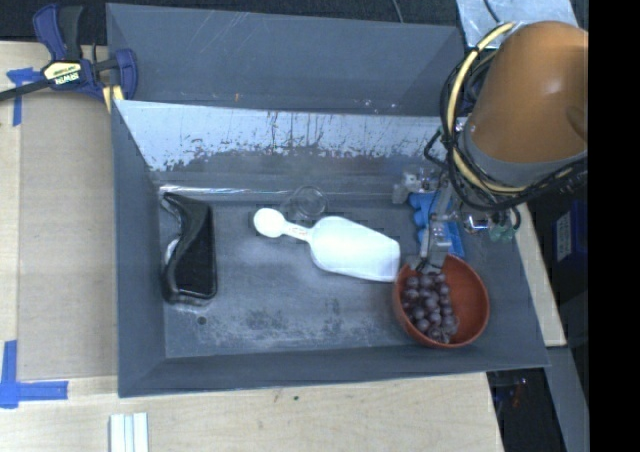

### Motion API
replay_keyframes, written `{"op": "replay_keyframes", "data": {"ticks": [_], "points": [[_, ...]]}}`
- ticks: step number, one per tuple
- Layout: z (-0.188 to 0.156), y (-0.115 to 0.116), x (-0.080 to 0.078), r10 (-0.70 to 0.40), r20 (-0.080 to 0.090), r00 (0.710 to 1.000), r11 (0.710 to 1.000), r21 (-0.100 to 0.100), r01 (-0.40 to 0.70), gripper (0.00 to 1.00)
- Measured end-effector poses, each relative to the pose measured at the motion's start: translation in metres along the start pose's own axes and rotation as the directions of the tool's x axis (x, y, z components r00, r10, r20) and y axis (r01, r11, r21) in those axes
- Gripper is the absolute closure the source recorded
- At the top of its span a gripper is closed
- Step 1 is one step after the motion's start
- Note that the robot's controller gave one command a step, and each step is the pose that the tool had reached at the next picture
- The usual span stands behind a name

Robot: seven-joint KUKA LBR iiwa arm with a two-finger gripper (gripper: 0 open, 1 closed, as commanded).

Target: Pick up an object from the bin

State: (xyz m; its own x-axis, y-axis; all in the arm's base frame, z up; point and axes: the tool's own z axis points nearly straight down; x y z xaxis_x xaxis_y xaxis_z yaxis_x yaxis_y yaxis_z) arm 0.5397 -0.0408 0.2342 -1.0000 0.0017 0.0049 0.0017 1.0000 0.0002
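Claw (433, 262) low over brown bowl (476, 292) of dark grapes (433, 306), directly beneath; opening impossible to tell, nothing seen held. White scoop (345, 246) just left of claw, black case (193, 256) far left.

Claw (436, 258) over brown bowl (478, 308) of dark grapes (432, 305), right end of bin (300, 70); white scoop (350, 248) beside.

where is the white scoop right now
The white scoop lies mid-bin in the camera view, wide end beside the brown bowl at right, a black case to its left.
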Motion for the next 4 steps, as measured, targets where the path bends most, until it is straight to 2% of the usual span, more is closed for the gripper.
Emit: {"op": "replay_keyframes", "data": {"ticks": [1,2,3,4], "points": [[-0.005,0.0,-0.001,-0.002,0.009,1.0,1.0,0.001,0.002,0.0],[0.136,-0.094,0.039,-0.055,0.014,0.998,0.998,0.003,0.055,0.0],[0.078,-0.089,0.035,-0.001,0.028,1.0,1.0,0.002,0.001,0.0],[0.135,-0.073,-0.026,-0.522,0.026,0.852,0.853,0.011,0.522,0.0]]}}
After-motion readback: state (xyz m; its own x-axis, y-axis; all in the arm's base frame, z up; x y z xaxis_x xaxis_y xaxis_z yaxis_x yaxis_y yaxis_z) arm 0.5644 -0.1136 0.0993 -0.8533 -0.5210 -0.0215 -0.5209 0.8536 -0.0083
